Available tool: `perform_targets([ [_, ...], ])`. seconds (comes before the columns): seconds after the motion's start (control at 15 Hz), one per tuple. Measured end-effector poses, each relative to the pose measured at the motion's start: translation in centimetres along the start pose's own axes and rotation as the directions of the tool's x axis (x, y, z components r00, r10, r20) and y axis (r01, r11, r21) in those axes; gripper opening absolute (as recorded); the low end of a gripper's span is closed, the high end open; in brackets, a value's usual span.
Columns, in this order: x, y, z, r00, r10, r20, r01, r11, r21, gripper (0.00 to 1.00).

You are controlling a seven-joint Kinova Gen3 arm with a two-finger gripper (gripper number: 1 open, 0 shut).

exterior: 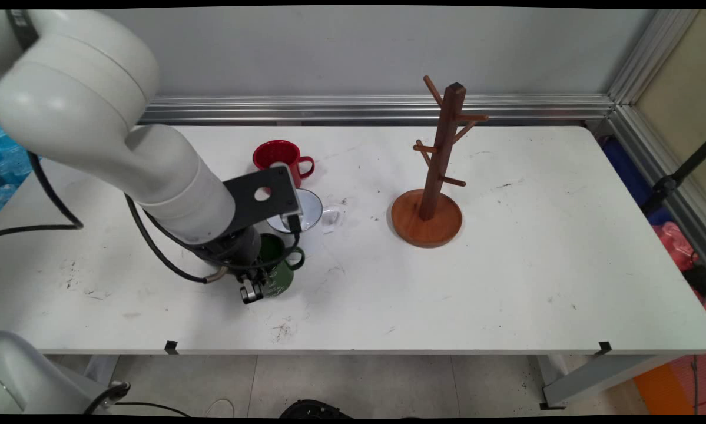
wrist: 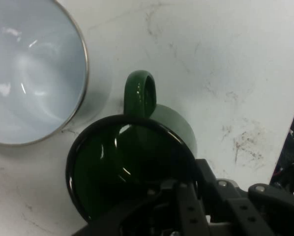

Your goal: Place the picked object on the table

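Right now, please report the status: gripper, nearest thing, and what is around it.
Gripper low over green mug, at its rim; fingers unclear. White mug close beside, red mug behind. Wooden mug tree apart, empty.

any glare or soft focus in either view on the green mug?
Hand view: green mug shows light streaks inside its glossy wall, rim crisp; gripper linkage at bottom is soft. Main view: mug is partly hidden by the arm; no glare visible on it.

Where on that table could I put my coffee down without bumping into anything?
The table is bare right of the wooden mug tree, and along the near edge. It is crowded left of centre: the red mug, white mug and green mug stand close together, with the gripper at the green one.
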Motion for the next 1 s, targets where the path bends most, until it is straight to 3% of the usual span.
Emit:
perform_targets([
  [0.47, 0.1, 0.5, 2.1, 0.999, 0.028, 0.021, -0.028, 1.0, 0.012, 0.0],
  [0.53, 0.1, 0.5, 2.4, 0.999, 0.032, 0.023, -0.033, 0.999, 0.016, 1.0],
  [1.0, 0.2, 0.7, 3.2, 0.999, 0.041, 0.018, -0.041, 0.999, 0.016, 1.0],
])
